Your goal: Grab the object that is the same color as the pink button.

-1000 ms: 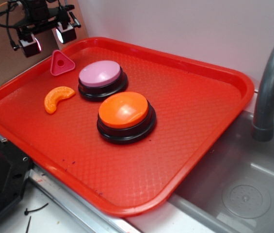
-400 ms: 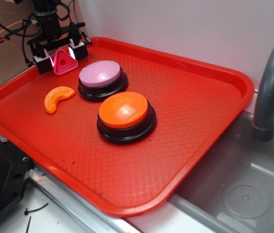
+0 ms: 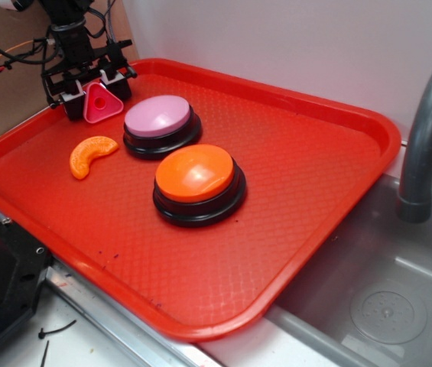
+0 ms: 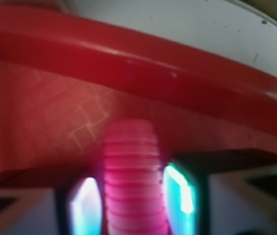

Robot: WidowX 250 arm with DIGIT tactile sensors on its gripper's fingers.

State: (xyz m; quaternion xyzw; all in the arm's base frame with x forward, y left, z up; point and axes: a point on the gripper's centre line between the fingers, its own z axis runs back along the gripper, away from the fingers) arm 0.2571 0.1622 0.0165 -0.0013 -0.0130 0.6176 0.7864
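The object, a small hot-pink triangle [image 3: 102, 105], stands at the tray's far left corner, just left of the pink button [image 3: 157, 117]. My gripper [image 3: 95, 95] is down on the tray with one finger on each side of the triangle. In the wrist view the pink triangle [image 4: 132, 176] fills the gap between the two glowing pads [image 4: 178, 196], and my gripper [image 4: 133, 203] looks shut on it. The triangle still rests on the tray.
An orange-topped button [image 3: 196, 174] sits nearer the front, and an orange crescent slice [image 3: 91, 155] lies to the left. All rest on a red tray [image 3: 338, 103], whose raised rim [image 4: 128, 58] is close behind the gripper. A grey faucet [image 3: 430, 130] and sink [image 3: 384, 306] are on the right.
The gripper came down from above the tray's corner to the triangle. Its fingers then drew in around it.
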